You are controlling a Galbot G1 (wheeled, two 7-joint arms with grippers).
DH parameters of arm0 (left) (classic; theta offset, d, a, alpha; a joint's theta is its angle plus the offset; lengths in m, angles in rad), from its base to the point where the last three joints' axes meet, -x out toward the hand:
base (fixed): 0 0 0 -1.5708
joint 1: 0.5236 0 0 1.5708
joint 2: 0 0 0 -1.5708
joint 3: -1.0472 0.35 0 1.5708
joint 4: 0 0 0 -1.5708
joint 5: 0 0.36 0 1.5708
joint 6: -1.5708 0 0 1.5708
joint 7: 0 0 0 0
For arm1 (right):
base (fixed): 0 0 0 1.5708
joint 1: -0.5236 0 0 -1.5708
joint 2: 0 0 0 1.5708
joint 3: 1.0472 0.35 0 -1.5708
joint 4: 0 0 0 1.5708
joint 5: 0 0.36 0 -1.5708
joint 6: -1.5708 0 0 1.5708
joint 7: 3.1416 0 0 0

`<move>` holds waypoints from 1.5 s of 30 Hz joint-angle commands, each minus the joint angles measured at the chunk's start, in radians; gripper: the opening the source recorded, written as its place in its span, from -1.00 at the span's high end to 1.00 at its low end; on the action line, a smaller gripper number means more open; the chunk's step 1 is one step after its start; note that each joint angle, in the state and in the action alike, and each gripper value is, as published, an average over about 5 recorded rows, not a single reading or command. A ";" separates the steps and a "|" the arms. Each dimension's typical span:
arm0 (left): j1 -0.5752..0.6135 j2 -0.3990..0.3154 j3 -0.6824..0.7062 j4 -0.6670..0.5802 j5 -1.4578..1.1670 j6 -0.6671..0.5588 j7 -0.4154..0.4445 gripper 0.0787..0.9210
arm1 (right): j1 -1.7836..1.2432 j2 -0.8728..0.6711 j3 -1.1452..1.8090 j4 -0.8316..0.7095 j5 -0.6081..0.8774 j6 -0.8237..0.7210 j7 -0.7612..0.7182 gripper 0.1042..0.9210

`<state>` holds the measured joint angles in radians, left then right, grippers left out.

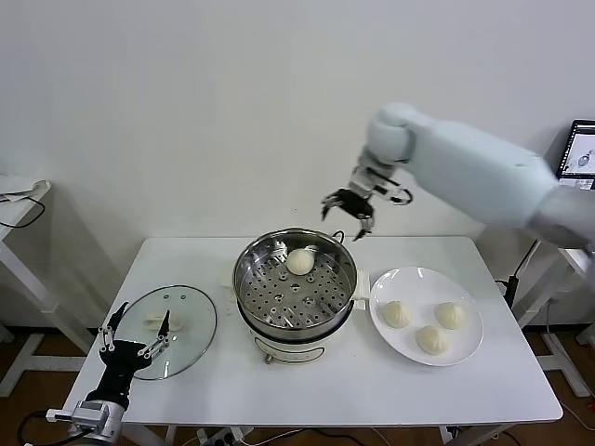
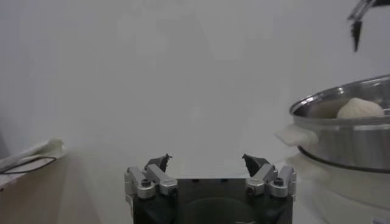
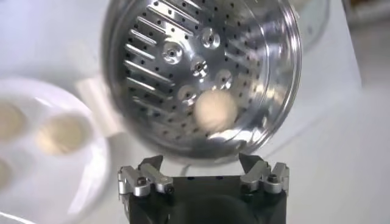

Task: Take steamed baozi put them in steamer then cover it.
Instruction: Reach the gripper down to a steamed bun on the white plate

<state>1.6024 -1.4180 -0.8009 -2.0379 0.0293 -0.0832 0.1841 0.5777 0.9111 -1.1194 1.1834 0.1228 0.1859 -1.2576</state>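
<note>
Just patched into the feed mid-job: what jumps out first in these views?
The shiny steamer at the table's centre, with one baozi on its perforated tray near the far rim. The right hand hangs open and empty above that far rim. Three more baozi wait on the white plate to the right; the glass lid lies left, by the open left hand.

A white rectangular tabletop (image 1: 372,390) stands against a plain white wall (image 1: 232,102). A round clear glass lid (image 1: 191,321) with a metal rim lies flat on the tabletop near its left edge, a pale knob at the lid's middle. A flat round white plate (image 1: 465,297) sits on the tabletop toward its right side. Beyond the tabletop's left end stands a second white table (image 1: 14,232) with a dark cable (image 1: 28,206) looped on it. Beyond the tabletop's right end, a dark screen (image 1: 581,153) shows at the edge of the head view.
</note>
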 commanded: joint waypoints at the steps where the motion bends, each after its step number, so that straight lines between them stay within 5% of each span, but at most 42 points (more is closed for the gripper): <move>1: -0.002 -0.002 0.012 -0.008 0.001 -0.001 -0.001 -0.77 | -0.087 -0.273 -0.024 0.133 0.115 -0.389 -0.009 -0.76; 30: -0.031 -0.010 0.018 0.045 0.001 -0.007 0.000 -0.77 | -0.535 -0.052 0.268 -0.159 -0.122 -0.379 0.055 -0.76; 45: -0.027 -0.014 0.020 0.044 0.003 -0.010 -0.001 -0.77 | -0.578 -0.027 0.318 -0.182 -0.184 -0.378 0.064 -0.76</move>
<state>1.5760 -1.4317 -0.7829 -1.9950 0.0315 -0.0926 0.1839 0.0356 0.8706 -0.8358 1.0220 -0.0272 -0.1874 -1.1975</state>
